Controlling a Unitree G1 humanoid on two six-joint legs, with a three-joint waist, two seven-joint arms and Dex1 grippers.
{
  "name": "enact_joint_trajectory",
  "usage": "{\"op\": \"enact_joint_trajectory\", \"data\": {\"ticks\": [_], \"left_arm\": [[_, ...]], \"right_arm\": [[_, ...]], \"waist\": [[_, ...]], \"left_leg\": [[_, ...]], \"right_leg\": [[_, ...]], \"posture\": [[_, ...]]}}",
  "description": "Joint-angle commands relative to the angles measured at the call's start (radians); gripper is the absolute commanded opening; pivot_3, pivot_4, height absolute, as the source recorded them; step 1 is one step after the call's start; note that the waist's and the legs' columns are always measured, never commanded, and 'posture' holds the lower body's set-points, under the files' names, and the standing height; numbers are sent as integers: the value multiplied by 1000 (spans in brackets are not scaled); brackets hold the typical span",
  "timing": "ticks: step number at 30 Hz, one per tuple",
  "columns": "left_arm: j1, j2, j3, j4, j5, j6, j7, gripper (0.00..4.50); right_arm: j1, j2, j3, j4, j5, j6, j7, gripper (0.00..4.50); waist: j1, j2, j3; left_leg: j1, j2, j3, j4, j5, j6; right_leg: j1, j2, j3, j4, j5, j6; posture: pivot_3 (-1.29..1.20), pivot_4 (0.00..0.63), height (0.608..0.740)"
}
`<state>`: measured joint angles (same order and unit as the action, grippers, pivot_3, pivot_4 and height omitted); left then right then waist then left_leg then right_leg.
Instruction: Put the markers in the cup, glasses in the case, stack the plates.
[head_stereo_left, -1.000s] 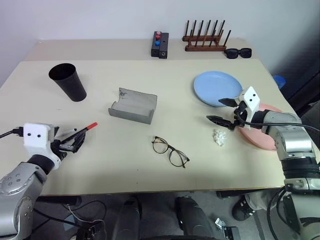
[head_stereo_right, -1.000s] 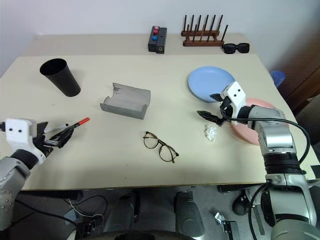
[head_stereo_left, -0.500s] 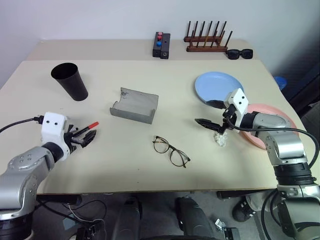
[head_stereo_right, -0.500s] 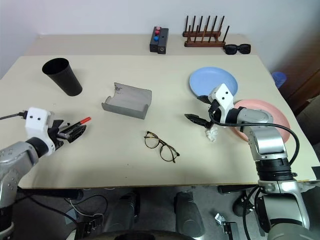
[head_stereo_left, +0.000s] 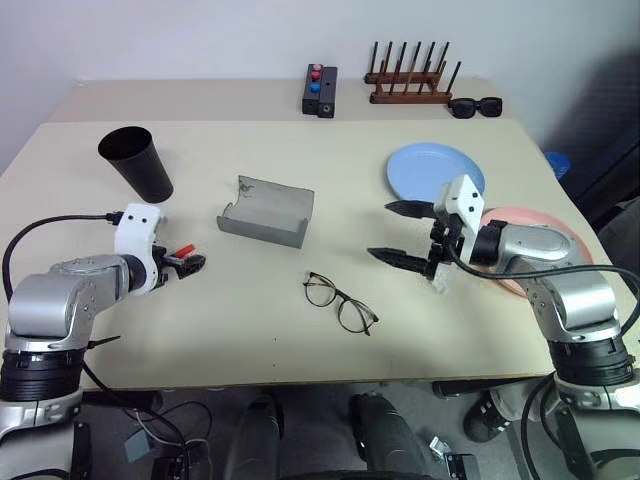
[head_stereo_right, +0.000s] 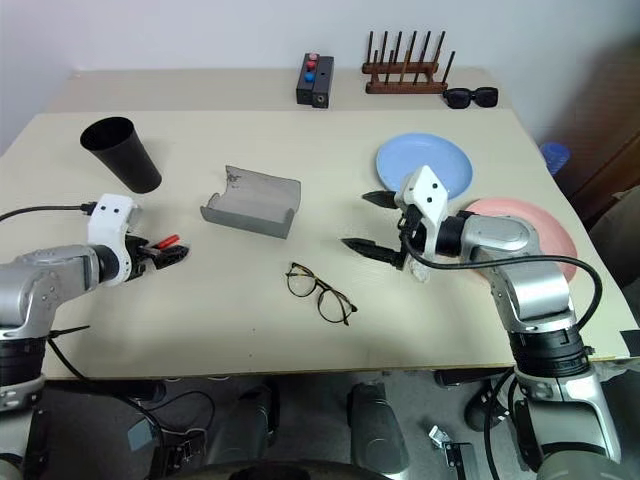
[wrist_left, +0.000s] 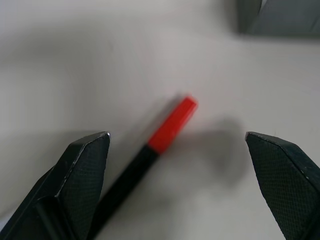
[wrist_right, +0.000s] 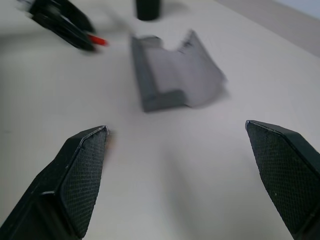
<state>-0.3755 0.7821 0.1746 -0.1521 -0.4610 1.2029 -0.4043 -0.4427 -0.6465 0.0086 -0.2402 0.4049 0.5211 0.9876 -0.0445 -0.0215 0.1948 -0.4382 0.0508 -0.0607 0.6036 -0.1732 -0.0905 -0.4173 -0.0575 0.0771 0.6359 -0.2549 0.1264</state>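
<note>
The left claw (wrist_left: 177, 145) is gaping wide around the marker (wrist_left: 172, 125) lying on the worktop (head_stereo_left: 250, 330). The right claw (head_stereo_left: 400, 232) is gaping too, grasping nothing. Light, stiff and slick, the marker is probably best pinched mid-barrel.

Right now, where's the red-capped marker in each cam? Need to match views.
Left eye: marker at left, by the open left claw.
Right eye: at left, same spot by that claw.
Left wrist: centre, red cap between the fingers, lying on the table.
Right wrist: a red tip by the left claw.
Shared landmark: grey case, beside the marker.
</note>
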Motion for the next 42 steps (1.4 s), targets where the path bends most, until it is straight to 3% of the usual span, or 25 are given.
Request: {"op": "enact_joint_trajectory", "data": {"ticks": [1, 12, 15, 22, 28, 34, 38, 42], "left_arm": [[-2, 48, 14, -29, -15, 69, -35, 4460], [143, 118, 122, -165, -71, 268, -84, 4460], [198, 137, 139, -201, -68, 269, -92, 3634], [220, 122, 146, -215, -49, 246, -68, 86], [206, 95, 178, -218, -39, 210, -55, 31], [111, -42, 303, -233, -31, -99, -22, 31], [-48, -153, 374, -195, 5, -315, 113, 31], [-188, -184, 280, -96, 187, -450, 319, 31]], "right_arm": [[17, 11, 16, -53, 19, -5, -5, 4500], [40, 54, 60, -39, 15, -72, -5, 4500], [21, 69, 82, -53, 23, -54, -5, 4500], [-12, 91, 113, -78, 46, -13, -1, 4500], [-10, 92, 118, -122, 76, 23, -8, 4500], [1, 102, 127, -143, 77, 26, -31, 4500], [-5, 122, 139, -129, 65, 8, -47, 4500], [-24, 152, 156, -109, 57, -8, -52, 4500]], "waist": [[0, 0, 0], [0, 0, 0], [-3, 0, 0], [2, 0, 0], [4, 1, 0], [12, -3, -1], [13, -3, -1], [13, -3, -1]], "left_leg": [[0, 0, 0, 0, 0, 0], [0, 0, 0, 0, 0, 0], [1, 0, 0, 0, 0, 0], [1, 0, 0, 0, 0, 0], [1, 0, 0, 1, 0, 0], [1, 0, 0, 4, 0, 0], [1, 0, -1, 5, 0, 0], [2, 0, -1, 5, 0, 0]], "right_leg": [[0, 0, 0, 0, 0, 0], [0, 0, 0, 0, -1, -2], [0, 0, 0, 0, -2, -3], [1, 0, 0, 1, -2, -4], [1, 0, 0, 1, -2, -4], [3, 0, -1, 1, -2, -4], [4, 0, -1, 1, -2, -4], [5, 0, -1, 1, 1, 0]], "posture": [[0, 150, 740], [0, 150, 740], [0, 150, 740], [0, 150, 740], [0, 150, 740], [0, 150, 740], [0, 150, 740], [0, 150, 740]]}}
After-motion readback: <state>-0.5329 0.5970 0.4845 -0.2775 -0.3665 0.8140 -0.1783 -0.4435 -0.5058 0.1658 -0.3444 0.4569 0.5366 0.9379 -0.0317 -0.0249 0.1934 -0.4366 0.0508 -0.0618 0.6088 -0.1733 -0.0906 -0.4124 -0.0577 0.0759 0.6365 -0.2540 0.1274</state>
